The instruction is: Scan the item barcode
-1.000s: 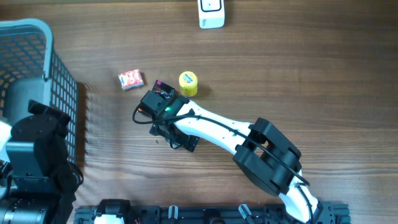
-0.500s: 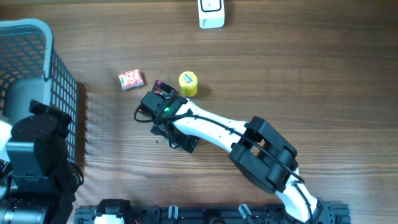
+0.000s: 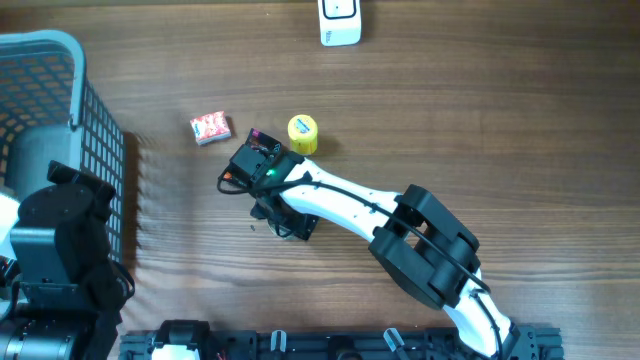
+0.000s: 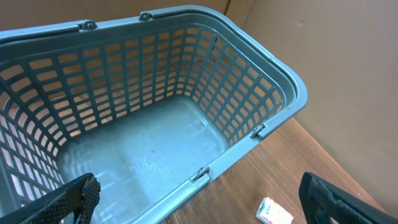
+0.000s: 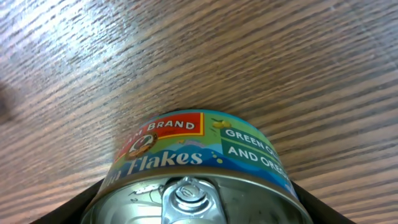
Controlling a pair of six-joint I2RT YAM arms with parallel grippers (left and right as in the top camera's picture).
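Wood-grain table [image 3: 500, 120], overhead view: right gripper [image 5: 196, 208] sits at centre-left over a tuna flakes can [image 5: 193, 155]. The can is upright, pull-tab lid up, between the fingers [image 5: 68, 205]. They hug both sides of it; can't tell if they're actually clamping. From overhead the wrist hides most of the can. Yellow roll [image 3: 303, 134] is just beside that wrist, red packet [image 3: 211, 128] is near, toward the basket side, and white device [image 3: 340, 22] is well apart at the far edge. Left gripper [image 4: 198, 186] is spread wide, holding nothing, at the grey-blue basket [image 4: 273, 81] on the table's end.
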